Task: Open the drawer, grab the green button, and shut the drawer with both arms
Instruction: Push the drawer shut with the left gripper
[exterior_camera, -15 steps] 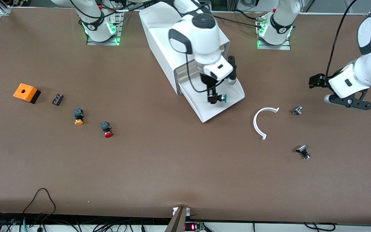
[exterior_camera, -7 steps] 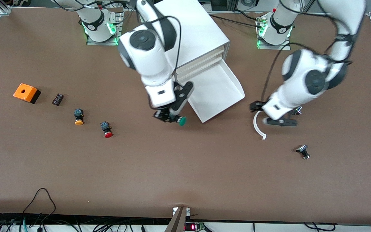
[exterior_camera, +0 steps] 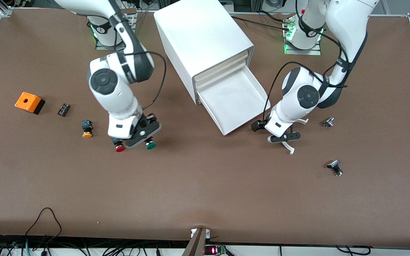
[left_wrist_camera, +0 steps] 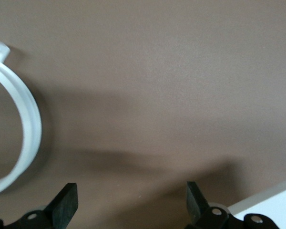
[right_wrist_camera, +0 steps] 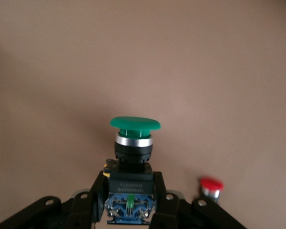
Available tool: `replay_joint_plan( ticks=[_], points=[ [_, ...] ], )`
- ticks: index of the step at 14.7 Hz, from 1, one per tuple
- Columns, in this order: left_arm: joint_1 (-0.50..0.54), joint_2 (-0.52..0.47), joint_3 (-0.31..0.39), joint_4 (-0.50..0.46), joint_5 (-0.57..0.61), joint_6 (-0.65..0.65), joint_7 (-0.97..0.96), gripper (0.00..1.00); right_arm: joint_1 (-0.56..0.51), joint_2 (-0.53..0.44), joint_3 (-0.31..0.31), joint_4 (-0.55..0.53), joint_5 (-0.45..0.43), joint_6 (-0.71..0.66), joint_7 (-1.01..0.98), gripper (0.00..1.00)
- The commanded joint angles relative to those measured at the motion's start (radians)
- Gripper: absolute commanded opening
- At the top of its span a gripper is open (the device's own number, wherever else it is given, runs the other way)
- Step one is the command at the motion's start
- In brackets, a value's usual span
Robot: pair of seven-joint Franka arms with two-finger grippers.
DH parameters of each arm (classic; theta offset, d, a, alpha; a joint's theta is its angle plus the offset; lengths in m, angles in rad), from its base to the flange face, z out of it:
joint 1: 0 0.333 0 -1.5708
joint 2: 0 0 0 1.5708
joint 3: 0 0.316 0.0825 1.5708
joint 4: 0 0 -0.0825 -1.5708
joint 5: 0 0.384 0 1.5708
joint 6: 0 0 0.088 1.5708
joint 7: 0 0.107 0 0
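The green button (right_wrist_camera: 134, 125) is sitting in the right gripper (exterior_camera: 141, 139), pinched by its black body, just beside the red button (exterior_camera: 120, 148). The drawer (exterior_camera: 234, 100) is standing open, away from the table's robot edge. The left gripper (exterior_camera: 282, 137) is hanging a little above the table, over the white ring (left_wrist_camera: 24, 124), fingers spread wide.
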Motion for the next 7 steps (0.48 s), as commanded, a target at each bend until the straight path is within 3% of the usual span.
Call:
replay_joint_plan(
  ticks=[1,4,7],
  points=[
    [-0.055,0.006,0.017,-0.021,-0.008,0.013,-0.102,1.0,-0.012,-0.016,0.017,-0.104,0.005,0.026,0.21,0.4],
    [-0.077,-0.052,-0.003,-0.11,-0.009,-0.003,-0.154,1.0,-0.023,0.009,0.017,-0.161,0.003,0.029,0.34,0.4],
    [-0.077,-0.088,-0.117,-0.173,-0.038,-0.051,-0.145,1.0,-0.02,0.065,0.017,-0.236,0.005,0.126,0.389,0.4]
  ],
)
